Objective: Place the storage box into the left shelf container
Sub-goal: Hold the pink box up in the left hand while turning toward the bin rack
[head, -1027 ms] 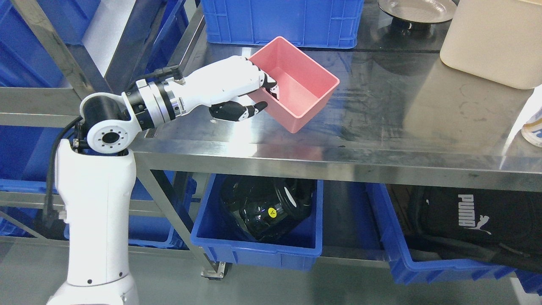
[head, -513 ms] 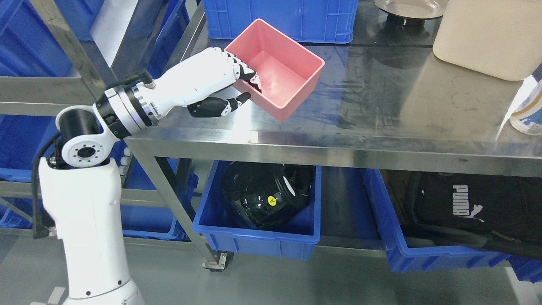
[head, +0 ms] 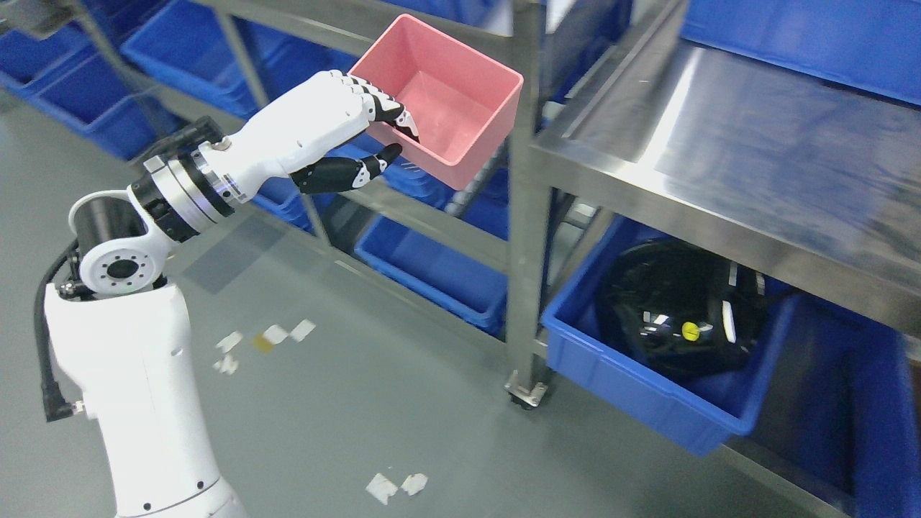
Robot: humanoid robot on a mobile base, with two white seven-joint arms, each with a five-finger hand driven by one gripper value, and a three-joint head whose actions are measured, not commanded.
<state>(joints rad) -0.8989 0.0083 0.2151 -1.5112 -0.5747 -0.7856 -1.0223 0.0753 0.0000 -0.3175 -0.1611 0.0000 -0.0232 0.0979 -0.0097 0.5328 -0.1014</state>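
One hand working: left hand [head: 338,133] grips the near wall of the pink storage box [head: 446,108], fingers over the rim, thumb outside. Box is airborne at 12 o'clock, clear of the steel desk [head: 755,165]. Transport step. Next: carry toward the blue shelf containers [head: 187,54] at 10 o'clock, lower in. Box is smooth rigid plastic, rectangular, empty.

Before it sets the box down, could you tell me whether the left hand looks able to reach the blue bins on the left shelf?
Probably yes, after moving closer: left hand holds pink box well short of and above blue bins, shelf frame between.
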